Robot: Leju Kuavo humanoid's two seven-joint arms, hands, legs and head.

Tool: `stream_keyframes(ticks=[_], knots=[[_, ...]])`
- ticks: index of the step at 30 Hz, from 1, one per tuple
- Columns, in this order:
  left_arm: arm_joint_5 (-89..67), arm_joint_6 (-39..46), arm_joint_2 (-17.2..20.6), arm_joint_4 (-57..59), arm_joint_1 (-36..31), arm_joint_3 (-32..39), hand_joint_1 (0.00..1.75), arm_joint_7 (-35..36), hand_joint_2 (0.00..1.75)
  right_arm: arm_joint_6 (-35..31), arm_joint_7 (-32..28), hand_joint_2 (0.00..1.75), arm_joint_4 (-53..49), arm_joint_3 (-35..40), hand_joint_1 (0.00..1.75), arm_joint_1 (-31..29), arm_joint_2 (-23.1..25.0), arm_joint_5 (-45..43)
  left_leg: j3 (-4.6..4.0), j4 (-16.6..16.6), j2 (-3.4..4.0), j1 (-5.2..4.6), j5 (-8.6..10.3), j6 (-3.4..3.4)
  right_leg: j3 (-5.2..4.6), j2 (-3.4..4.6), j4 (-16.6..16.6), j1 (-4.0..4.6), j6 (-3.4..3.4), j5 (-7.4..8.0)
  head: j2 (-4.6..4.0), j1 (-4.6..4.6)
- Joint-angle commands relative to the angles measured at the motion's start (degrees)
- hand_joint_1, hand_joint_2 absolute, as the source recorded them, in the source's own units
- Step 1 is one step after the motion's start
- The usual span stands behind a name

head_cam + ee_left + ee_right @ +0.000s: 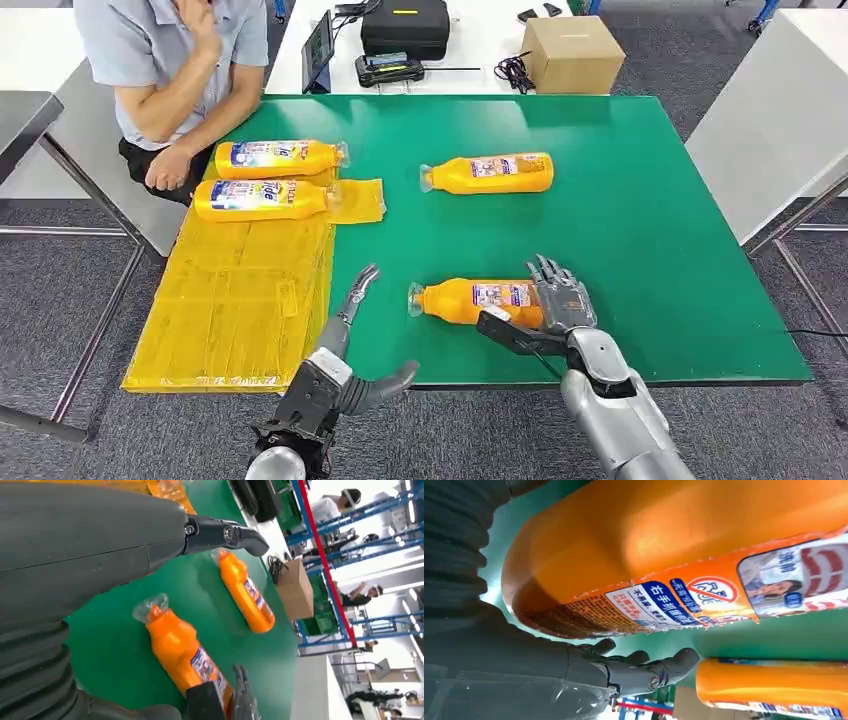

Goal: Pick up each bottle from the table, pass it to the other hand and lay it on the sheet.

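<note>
The right hand [556,300] is open at the base end of the near orange detergent bottle [470,300], which is lying on its side on the green table [640,200] close to the front edge, cap pointing toward the yellow sheet [230,300]. Its fingers are reaching over the far side of the body and its thumb is sitting along the near side; they are not squeezing yet, and the right wrist view is showing a gap between the bottle and the palm.

To do this well, the grip should be settling squarely around the thick body, not the label edge, before any lift, leaving the neck end free for the handover.

The left hand [350,350] is hovering spread and empty, between the sheet and the cap. A second bottle [490,173] is waiting mid-table; two yellow bottles [265,178] are lying on the sheet's far end.
</note>
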Motion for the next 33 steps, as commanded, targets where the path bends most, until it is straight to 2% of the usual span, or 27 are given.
stream_keyframes(ticks=[1,4,5,6,10,13,16,20,24,28,31,33], knots=[[-0.4,-0.8,1.3,5.4,-2.5,-3.2,0.00,0.6,1.75,2.5,-0.2,1.75,8.9,6.6,0.00,-6.3,-2.8,-0.5,0.20,0.0,0.06,0.03,-0.02,-0.07,0.19,0.04,-0.1,0.03,-0.10,0.00,0.00,0.00],[-0.2,-1.2,1.1,6.6,-3.5,-3.5,0.00,0.6,1.75,6.3,-2.5,1.75,10.2,6.9,0.00,-7.9,-3.6,-3.5,0.21,0.0,0.08,0.02,-0.02,-0.07,0.22,0.05,-0.1,0.03,-0.12,0.02,0.00,0.00],[0.1,-1.5,1.0,7.1,-3.9,-3.6,0.00,0.5,1.75,7.0,-3.2,1.75,10.5,6.9,0.77,-7.9,-4.2,-4.8,0.19,0.0,0.04,0.02,0.01,-0.05,0.18,0.02,-0.1,0.02,-0.11,0.05,0.00,0.00],[0.6,-1.8,0.9,7.9,-4.4,-3.7,0.00,0.5,1.75,7.1,-3.2,1.75,11.0,8.2,1.75,-7.8,-5.1,-5.1,0.23,0.0,0.01,0.04,0.00,-0.07,0.25,-0.02,-0.1,0.05,-0.16,0.05,0.00,0.00],[2.4,-2.1,0.5,9.8,-5.7,-4.1,0.00,0.0,1.75,9.7,-6.3,1.75,11.8,9.9,1.75,-6.8,-9.9,-11.0,0.28,0.0,-0.20,0.00,0.04,0.00,0.37,-0.23,-0.1,0.05,-0.23,0.04,0.00,0.00],[2.5,-2.1,0.5,9.9,-5.8,-4.1,0.00,0.0,1.75,9.7,-6.5,1.75,11.6,9.9,1.75,-6.8,-10.2,-11.2,0.31,-0.1,-0.33,-0.03,0.05,0.02,0.42,-0.33,-0.1,0.03,-0.21,0.01,0.00,0.00],[3.9,-2.4,0.4,11.3,-6.9,-4.8,0.00,-0.9,1.75,14.3,-9.2,1.75,9.7,10.4,1.75,-6.0,-13.8,-18.9,0.28,0.0,-0.28,-0.06,0.06,0.03,0.40,-0.25,-0.1,-0.01,-0.19,0.05,0.00,0.02],[5.8,-0.9,-0.4,13.3,-8.2,-4.0,0.00,-2.6,1.75,15.7,-11.3,1.75,8.7,11.2,1.75,-5.2,-16.4,-24.3,0.33,0.0,-0.43,-0.04,0.04,0.06,0.48,-0.43,-0.1,0.03,-0.21,0.01,0.00,0.00],[15.8,4.4,-3.1,16.2,-9.8,1.7,0.00,-6.6,1.75,15.9,-15.6,1.75,5.7,8.1,1.75,-4.1,-13.9,-34.5,0.39,0.0,-0.26,-0.05,0.01,0.11,0.50,-0.19,-0.1,0.01,-0.07,0.01,0.00,0.02],[19.2,5.1,-3.0,17.4,-10.5,2.5,0.00,-7.5,1.75,15.9,-14.9,1.75,4.2,7.6,1.75,-4.1,-12.1,-37.0,0.39,0.0,-0.08,-0.06,-0.01,0.08,0.45,-0.03,-0.1,-0.01,-0.10,0.02,0.00,0.04],[26.7,9.3,-4.0,19.1,-9.9,5.3,0.00,-9.3,1.75,13.7,-17.1,1.75,1.8,4.2,1.75,-4.1,-6.8,-41.9,0.41,0.0,0.11,-0.05,-0.05,0.07,0.42,0.09,-0.1,0.00,-0.08,0.05,0.00,0.00],[30.5,9.8,-3.7,21.0,-9.9,5.8,0.00,-9.9,1.75,11.4,-16.7,1.75,-1.4,3.4,1.75,-4.2,-3.1,-42.2,0.45,0.0,0.35,-0.02,-0.08,0.05,0.41,0.27,-0.1,0.04,-0.10,0.08,0.00,0.00]])
